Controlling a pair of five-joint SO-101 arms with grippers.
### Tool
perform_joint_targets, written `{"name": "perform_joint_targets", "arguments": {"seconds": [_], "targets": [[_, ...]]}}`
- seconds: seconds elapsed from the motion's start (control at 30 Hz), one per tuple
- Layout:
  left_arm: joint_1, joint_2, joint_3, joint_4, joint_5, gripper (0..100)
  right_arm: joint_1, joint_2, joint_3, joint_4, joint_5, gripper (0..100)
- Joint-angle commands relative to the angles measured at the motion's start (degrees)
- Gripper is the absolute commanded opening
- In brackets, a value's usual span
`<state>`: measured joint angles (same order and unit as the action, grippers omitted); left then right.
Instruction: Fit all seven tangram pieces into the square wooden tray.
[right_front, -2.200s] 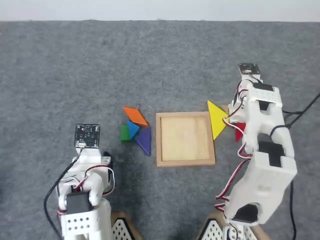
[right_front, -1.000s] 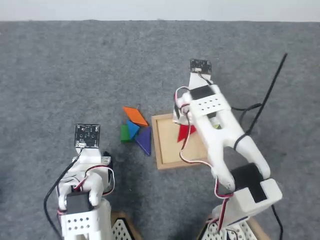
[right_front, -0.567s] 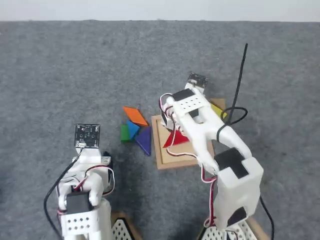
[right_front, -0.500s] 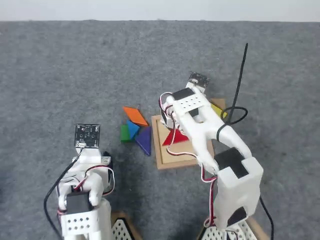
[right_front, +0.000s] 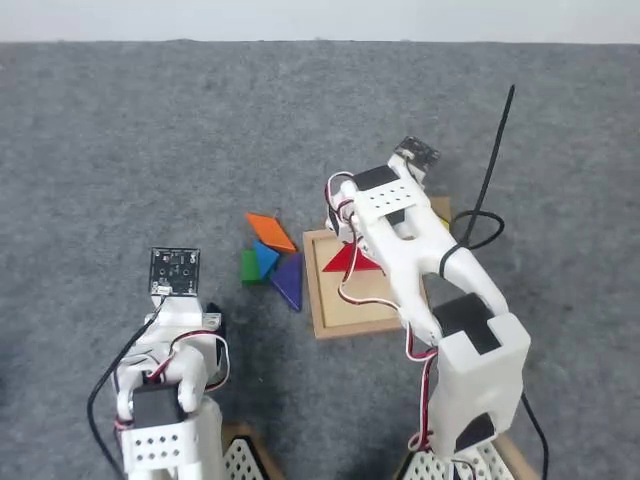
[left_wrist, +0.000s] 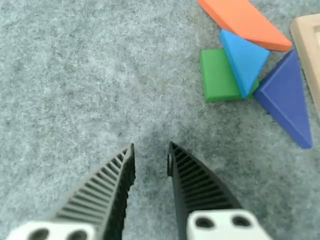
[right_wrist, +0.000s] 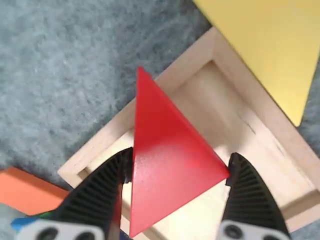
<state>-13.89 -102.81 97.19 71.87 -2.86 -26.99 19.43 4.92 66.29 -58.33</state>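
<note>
Logger: Right gripper (right_wrist: 180, 159) is now hanging over the far-left corner of the wooden tray (right_front: 335, 310). It has come across from the tray's right side carrying the red triangle (right_front: 350, 262).

Checker: High view?

Logger: Red triangle is sitting over the tray floor, one tip reaching toward the left rim. Orange parallelogram (right_front: 272, 230), green square (right_front: 247, 267), blue triangle (right_front: 265, 257) and indigo triangle (right_front: 288, 279) are clustering just left of the tray. Yellow triangle (right_front: 441, 215) is peeking out from under the arm.

Checker: Left wrist view?

Logger: Left gripper (left_wrist: 150, 150) is idling over bare grey carpet (left_wrist: 75, 75), jaws slightly parted, gripping nothing. Blue triangle is lying partly on the green square.

Checker: Right wrist view?

Logger: Fingers (right_wrist: 100, 195) are clamping the red triangle by its edges. One tip is overhanging the rim. Cannot tell whether the piece is touching the floor.

Checker: Risk?

Logger: My judgement: if let go like this, that tip could catch on the rim and leave the piece tilted, blocking later pieces. Yellow triangle is lying just beside the outer rim, so nudging the tray could shift it too.
</note>
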Motion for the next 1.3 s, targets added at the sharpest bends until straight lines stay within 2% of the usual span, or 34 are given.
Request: {"name": "perform_joint_targets", "arguments": {"seconds": [0.0, 0.2, 0.33, 0.6, 1.0, 1.13, 1.27], "targets": [[-0.09, -1.32, -0.66, 0.35, 0.62, 10, -1.89, -0.57, -3.16, 0.13, -0.88, 19.8], [-0.09, -1.32, -0.66, 0.35, 0.62, 10, -2.15, -0.92, -3.34, 0.04, -0.97, 19.5], [-0.09, -1.32, -0.66, 0.35, 0.62, 10, -1.98, -0.92, -3.43, 0.04, -1.14, 13.9], [-0.09, -1.32, -0.66, 0.35, 0.62, 10, 0.04, -1.01, -3.87, -0.66, -4.92, 12.3], [-0.09, -1.32, -0.66, 0.35, 0.62, 10, 1.98, -0.57, -4.66, -2.59, -5.10, 15.1], [-0.09, -1.32, -0.66, 0.35, 0.62, 10, 2.42, -0.57, -4.66, -2.59, -9.49, 18.6], [-0.09, -1.32, -0.66, 0.35, 0.62, 10, 2.24, -0.57, -4.66, -2.86, -9.76, 20.0]]}}
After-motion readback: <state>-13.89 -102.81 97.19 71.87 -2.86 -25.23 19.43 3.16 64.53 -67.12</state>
